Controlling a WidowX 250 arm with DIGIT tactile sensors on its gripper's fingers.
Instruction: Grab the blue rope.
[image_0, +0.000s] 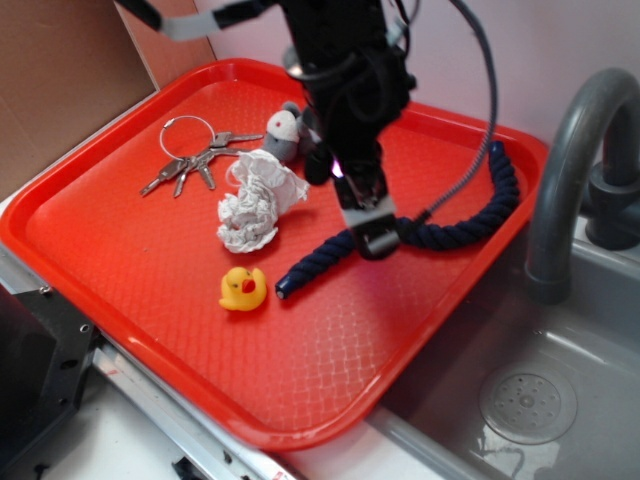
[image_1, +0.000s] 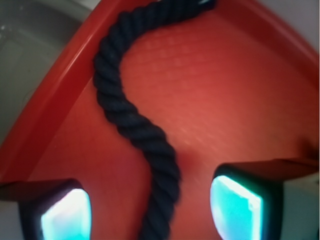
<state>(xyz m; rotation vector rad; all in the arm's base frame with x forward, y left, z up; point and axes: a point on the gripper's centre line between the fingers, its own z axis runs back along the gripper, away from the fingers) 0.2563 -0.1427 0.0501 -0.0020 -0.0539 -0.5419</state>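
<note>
The blue rope (image_0: 455, 225) lies on the red tray (image_0: 120, 230), running in a wavy line from a capped end (image_0: 284, 288) near the tray's middle front, back and to the right, then curling up along the tray's right rim to a second end (image_0: 497, 150) close to the far right corner. In the wrist view the blue rope (image_1: 145, 135) snakes from the top of the picture down between the two fingers (image_1: 235, 202), which stand apart on either side of it, with red tray surface showing between each pad and the rope. The gripper (image_0: 372, 232) hangs directly over the middle stretch of the rope, low to the tray; whether its tips touch the tray cannot be told. A thin grey cable (image_0: 470, 170) runs down from the arm toward the gripper, passing above the rope's curled part. Just beside the rope's near end sits a small yellow duck (image_0: 243, 289). Behind the duck is a crumpled white paper (image_0: 255, 200), and farther back a bunch of keys (image_0: 190, 160) on a ring and a small grey toy (image_0: 284, 132). The tray rests on the counter (image_0: 150, 430) next to a grey sink (image_0: 530, 400) with a grey faucet (image_0: 570, 170).
</note>
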